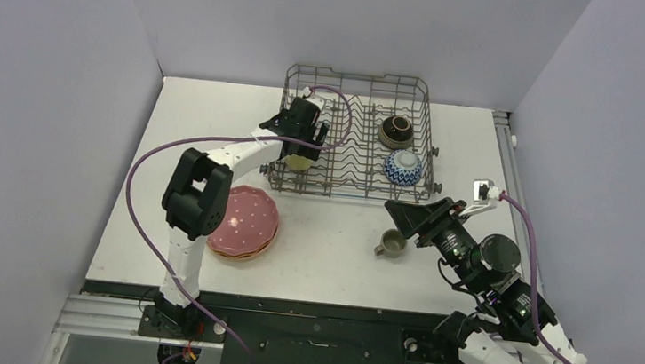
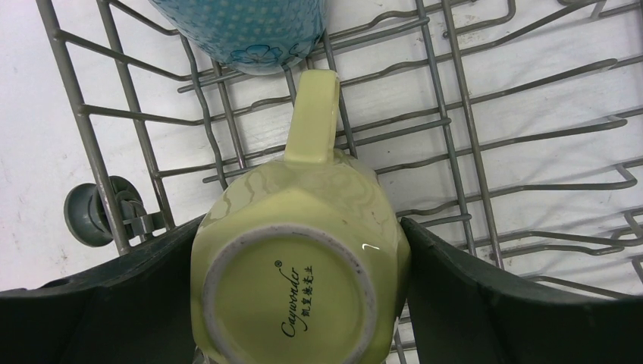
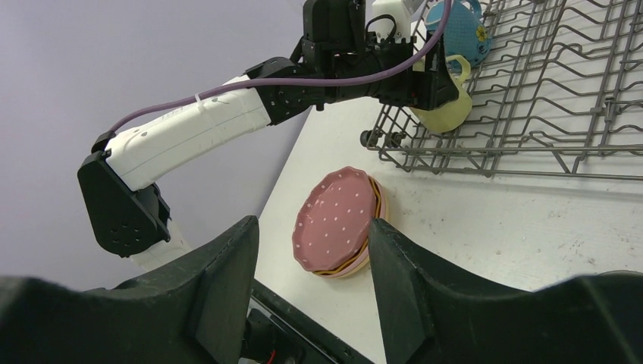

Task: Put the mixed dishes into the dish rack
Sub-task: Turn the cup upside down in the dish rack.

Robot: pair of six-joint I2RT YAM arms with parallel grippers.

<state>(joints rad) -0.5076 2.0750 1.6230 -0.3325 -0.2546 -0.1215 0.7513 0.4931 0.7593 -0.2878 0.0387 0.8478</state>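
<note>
gripping the yellow mug point(image 2: 299, 250) bottom-up, the left jaws hold it in the rack point(image 1: 359, 150), near-left corner, beside the blue mug point(image 2: 243, 30); the right jaws hang open over the worktop point(image 1: 323, 236).

One marking is recorded, on the underside of the yellow mug point(image 2: 292, 303), as seen in the left wrist view. The brand word "Caywonder" is printed there in dark slanted script and runs diagonally upward across the round base. A small registered-mark sign, an R in a circle, is set just above the upper end of the word. Beside the word, a short line of Chinese characters is printed in the same dark colour; these are too small to be read with certainty. Nothing legible is made out in the top and right wrist views.
</note>
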